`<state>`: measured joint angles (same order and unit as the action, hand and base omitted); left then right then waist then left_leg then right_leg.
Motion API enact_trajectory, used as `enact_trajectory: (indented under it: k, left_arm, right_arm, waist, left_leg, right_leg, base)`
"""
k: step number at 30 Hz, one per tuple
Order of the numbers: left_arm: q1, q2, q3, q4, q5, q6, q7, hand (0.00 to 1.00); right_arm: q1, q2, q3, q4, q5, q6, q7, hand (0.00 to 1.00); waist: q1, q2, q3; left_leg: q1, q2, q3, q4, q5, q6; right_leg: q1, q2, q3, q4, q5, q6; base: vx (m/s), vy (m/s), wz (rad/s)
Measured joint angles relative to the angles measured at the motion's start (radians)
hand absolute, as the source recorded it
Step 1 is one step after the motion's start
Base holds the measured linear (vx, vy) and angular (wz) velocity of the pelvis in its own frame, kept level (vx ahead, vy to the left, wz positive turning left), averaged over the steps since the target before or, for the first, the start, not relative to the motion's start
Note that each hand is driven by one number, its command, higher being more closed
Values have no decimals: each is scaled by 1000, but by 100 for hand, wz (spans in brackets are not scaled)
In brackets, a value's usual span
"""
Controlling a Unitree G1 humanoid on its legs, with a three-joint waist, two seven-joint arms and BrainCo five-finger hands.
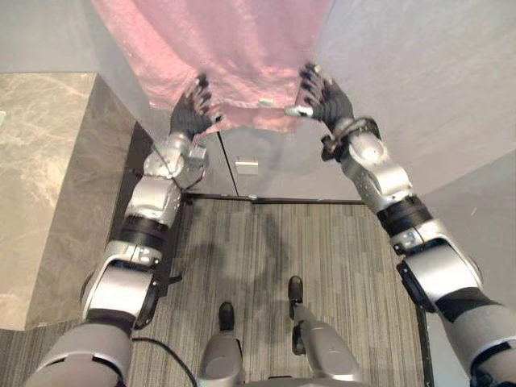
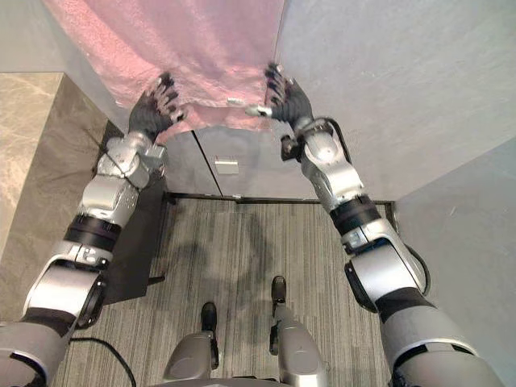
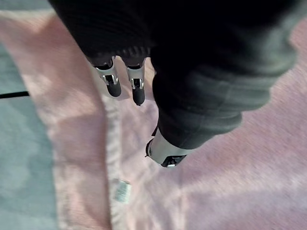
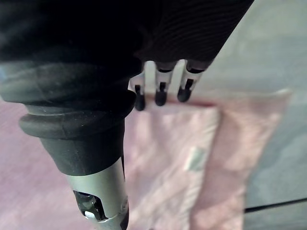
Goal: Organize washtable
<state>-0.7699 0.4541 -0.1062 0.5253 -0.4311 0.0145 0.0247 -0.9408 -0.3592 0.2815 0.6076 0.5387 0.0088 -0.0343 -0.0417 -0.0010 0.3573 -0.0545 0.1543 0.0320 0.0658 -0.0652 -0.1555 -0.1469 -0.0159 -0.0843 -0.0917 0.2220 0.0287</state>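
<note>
A pink towel (image 1: 234, 48) hangs spread in front of the grey wall, its lower edge hanging free. A small white label (image 1: 264, 102) sits on that edge between my hands. My left hand (image 1: 192, 111) is moving by the towel's lower left corner, fingers straight with the dark tips close to the cloth (image 3: 72, 143). At the lower right corner is my right hand (image 1: 324, 98), whose straight fingertips (image 4: 160, 98) move close to the towel (image 4: 163, 158) with the thumb held apart. Neither hand is curled round the cloth.
A brown marble counter (image 1: 40, 161) runs along the left. Below the towel's lower edge is the grey wall with a small plate (image 1: 247, 166). Striped grey carpet (image 1: 266, 242) covers the floor in front.
</note>
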Motion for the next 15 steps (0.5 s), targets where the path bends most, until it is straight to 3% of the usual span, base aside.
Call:
enact_trajectory:
  k: [4, 9, 11, 15]
  left_arm:
    - [195, -21, 205, 0, -31, 1, 1, 0]
    - [457, -99, 393, 18, -30, -2, 3, 0]
    - [634, -162, 457, 18, 17, 0, 3, 0]
    - [821, -238, 566, 18, 84, 0, -1, 0]
  right_arm:
    - [211, 14, -169, -8, 0, 0, -3, 0]
    - [559, 127, -366, -137, 0, 1, 3, 0]
    - [767, 190, -478, -198, 0, 3, 18, 0]
    - [1005, 244, -611, -200, -32, 20, 43, 0]
  waist:
    - [1, 7, 4]
    - [-6, 31, -13]
    - [-11, 59, -61]
    - [-28, 70, -141]
  left_leg:
    - [9, 3, 9, -10, -4, 6]
    - [17, 1, 21, -30, -9, 2]
    - [5, 2, 27, -33, -7, 8]
    - [9, 1, 28, -34, -20, 11]
  right_leg:
    - [0, 1, 7, -1, -1, 2]
    - [-4, 4, 21, -5, -22, 28]
    - [-20, 4, 27, -5, -30, 34]
    - [-17, 4, 25, -5, -44, 21]
  base:
    - [7, 22, -6]
    - [23, 19, -6]
    - [80, 18, -9]
    - [69, 23, -1]
